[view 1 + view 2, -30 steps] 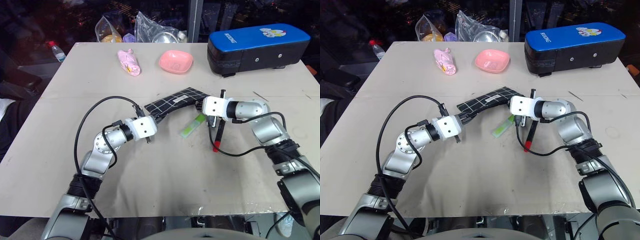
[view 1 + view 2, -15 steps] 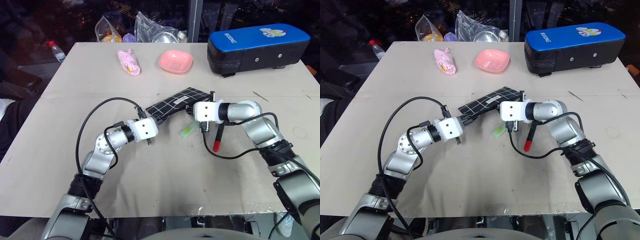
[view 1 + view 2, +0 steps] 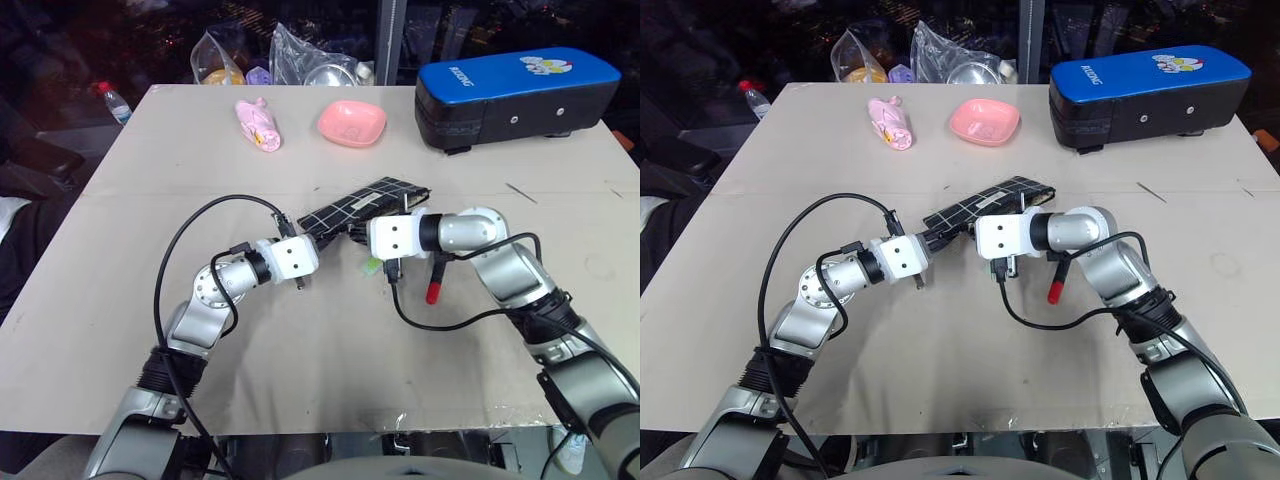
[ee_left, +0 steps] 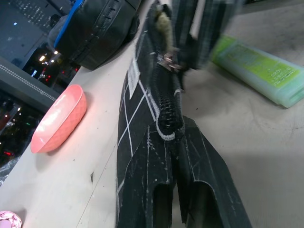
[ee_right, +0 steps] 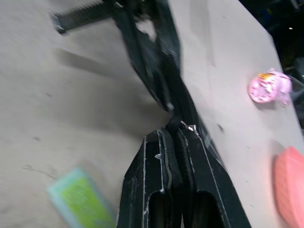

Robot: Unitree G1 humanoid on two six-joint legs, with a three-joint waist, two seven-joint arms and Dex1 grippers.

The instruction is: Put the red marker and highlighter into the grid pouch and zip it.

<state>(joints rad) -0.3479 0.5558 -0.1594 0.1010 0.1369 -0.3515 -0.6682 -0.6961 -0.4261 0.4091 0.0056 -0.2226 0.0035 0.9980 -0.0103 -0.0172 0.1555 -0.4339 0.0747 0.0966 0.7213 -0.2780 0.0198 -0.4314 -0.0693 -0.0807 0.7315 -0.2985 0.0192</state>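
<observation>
The grid pouch [image 3: 368, 203] lies slanted at the table's middle, black with white lines. My left gripper [image 3: 312, 228] is shut on its near left end, seen close up in the left wrist view [image 4: 171, 142]. My right gripper [image 3: 352, 230] is shut on the zipper pull [image 4: 169, 61] along the pouch's top edge, a short way from the left gripper. The light-green highlighter [image 4: 259, 71] lies on the table beside the pouch, mostly hidden under my right hand in the head views. The red marker [image 3: 434, 282] lies just right of it, red end toward me.
A blue-topped black case [image 3: 515, 85] stands at the back right. A pink bowl [image 3: 351, 123] and a pink wrapped item [image 3: 258, 124] sit at the back, with plastic bags [image 3: 300, 55] behind them. A bottle [image 3: 115, 102] stands off the table's far left corner.
My right gripper has slid left along the pouch's top edge toward the left gripper, now covering the highlighter. The left gripper has held still on the pouch's end.
</observation>
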